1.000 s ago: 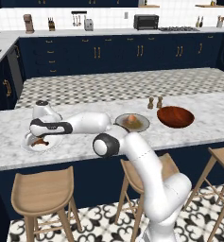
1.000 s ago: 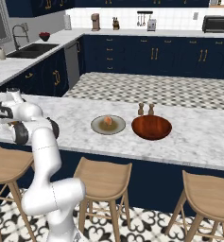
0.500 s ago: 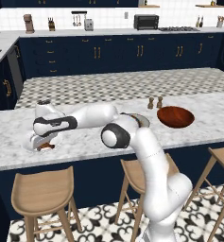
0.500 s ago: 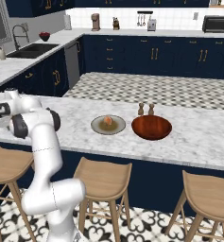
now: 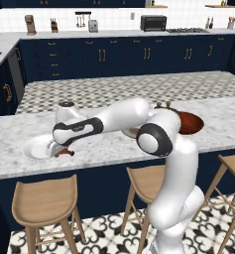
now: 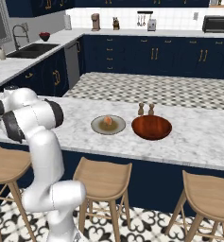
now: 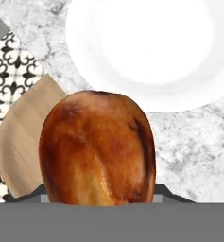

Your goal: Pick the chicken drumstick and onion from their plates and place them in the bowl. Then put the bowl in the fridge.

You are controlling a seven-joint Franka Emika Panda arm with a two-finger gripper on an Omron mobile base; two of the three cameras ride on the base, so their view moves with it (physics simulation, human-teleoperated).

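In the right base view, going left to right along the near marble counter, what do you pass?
Robot arm → grey-rimmed plate with the onion on it → salt and pepper shakers, set just behind → reddish-brown bowl.

Glossy white rounded arm [image 5: 119, 119] segments, dark grey joint bands

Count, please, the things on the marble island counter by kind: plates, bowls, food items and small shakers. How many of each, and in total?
Plates: 2, the plain white round plate and the grey-rimmed olive-brown plate
Bowls: 1, the reddish-brown wooden bowl
Food items: 1, the round tan-orange onion
Small brown shakers: 2
Total: 6
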